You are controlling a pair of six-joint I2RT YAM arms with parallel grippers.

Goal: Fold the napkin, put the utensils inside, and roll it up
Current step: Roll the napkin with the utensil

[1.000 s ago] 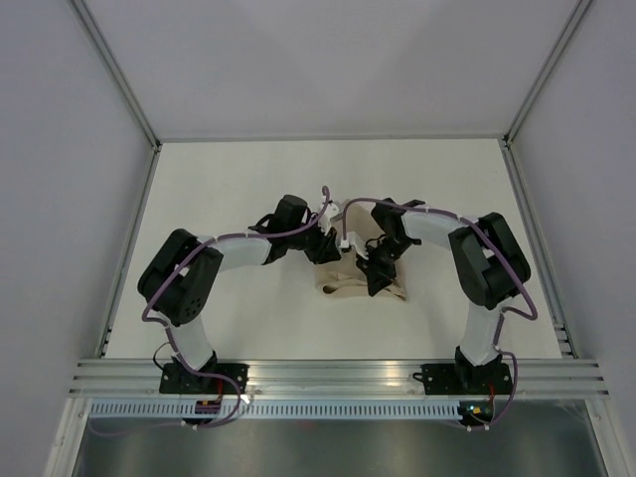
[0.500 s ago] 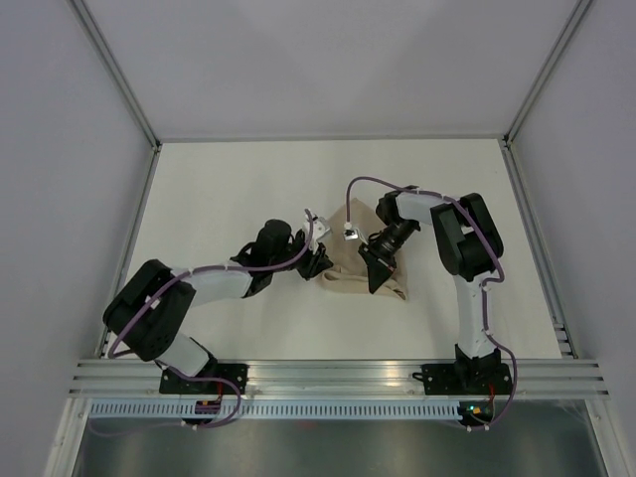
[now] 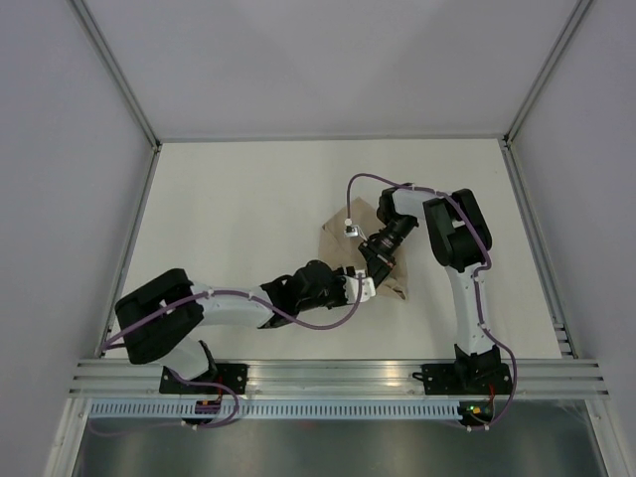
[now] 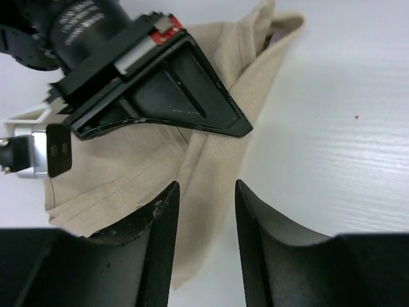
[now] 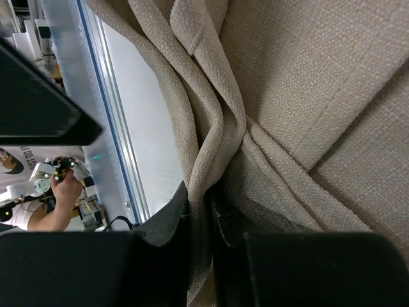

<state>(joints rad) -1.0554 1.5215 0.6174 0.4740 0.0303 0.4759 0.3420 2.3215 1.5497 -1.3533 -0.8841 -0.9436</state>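
Observation:
The beige napkin (image 3: 335, 241) lies folded and bunched at the table's middle. My right gripper (image 3: 383, 266) presses down on it, shut on a raised fold of the cloth (image 5: 206, 198); the weave of the napkin (image 5: 307, 77) fills that wrist view. My left gripper (image 3: 366, 288) is low at the napkin's near edge, jaws open (image 4: 206, 188), with a loose corner of the napkin (image 4: 128, 173) lying under the gap, not gripped. The right gripper's black finger (image 4: 172, 96) shows just beyond. The utensils are hidden.
An aluminium rail (image 3: 338, 378) runs along the table's near edge by the arm bases. Grey walls and frame posts (image 3: 119, 75) close in the sides and back. The left arm (image 3: 229, 303) stretches low across the near left of the table.
My left arm swung from the napkin's left side down to its near edge and its jaws opened. The right gripper kept its hold while the right arm drew upright.

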